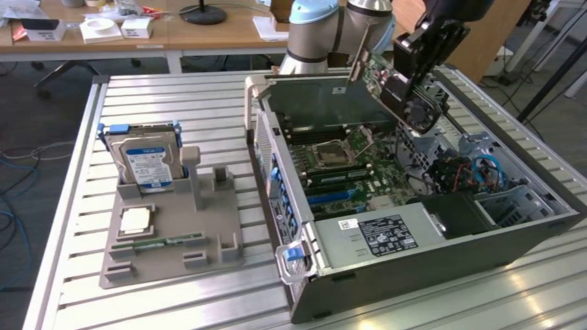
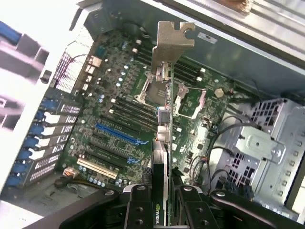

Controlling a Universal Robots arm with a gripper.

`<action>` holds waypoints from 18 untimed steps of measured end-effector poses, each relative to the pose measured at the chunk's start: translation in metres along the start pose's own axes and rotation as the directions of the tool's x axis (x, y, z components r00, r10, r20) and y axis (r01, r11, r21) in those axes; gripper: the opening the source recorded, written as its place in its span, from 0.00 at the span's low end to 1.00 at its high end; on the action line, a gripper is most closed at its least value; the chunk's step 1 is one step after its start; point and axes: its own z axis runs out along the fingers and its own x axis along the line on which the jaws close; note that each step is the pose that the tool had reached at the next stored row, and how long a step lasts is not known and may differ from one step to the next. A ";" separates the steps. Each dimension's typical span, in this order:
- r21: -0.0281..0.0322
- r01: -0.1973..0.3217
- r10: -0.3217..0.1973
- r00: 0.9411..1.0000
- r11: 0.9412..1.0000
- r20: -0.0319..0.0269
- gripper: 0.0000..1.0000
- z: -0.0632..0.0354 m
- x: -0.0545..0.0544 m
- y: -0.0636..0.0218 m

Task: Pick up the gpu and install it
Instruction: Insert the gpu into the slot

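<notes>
The gpu (image 1: 401, 88), a black card with a round fan and a pale metal bracket, hangs tilted above the open computer case (image 1: 477, 237). My gripper (image 1: 429, 51) is shut on its fan end. In the wrist view the gpu (image 2: 165, 138) is seen edge-on between my gripper's (image 2: 163, 210) black fingers (image 2: 138, 210), with its bracket (image 2: 174, 43) pointing away toward the case wall. Below it lies the green motherboard (image 2: 109, 95) with a blue expansion slot (image 2: 116, 133) and a beige one (image 2: 97, 168). The card is apart from the board.
A grey holder (image 1: 170, 258) at the exterior view's left carries a silver hard drive (image 1: 147, 161), a square processor (image 1: 136, 220) and a green memory stick (image 1: 165, 242). The case's drive cage (image 2: 264, 148) and cables (image 1: 477, 172) sit near the board. Desks stand behind the slatted table (image 1: 174, 103).
</notes>
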 end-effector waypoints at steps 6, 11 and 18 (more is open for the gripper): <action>-0.004 0.104 -0.104 0.995 0.995 -0.010 0.26 0.0002 0.000 0.0000; -0.009 0.192 -0.192 0.981 0.981 -0.019 0.26 0.0004 0.000 0.0000; -0.016 0.311 -0.312 0.950 0.950 -0.030 0.26 0.0007 0.000 -0.0001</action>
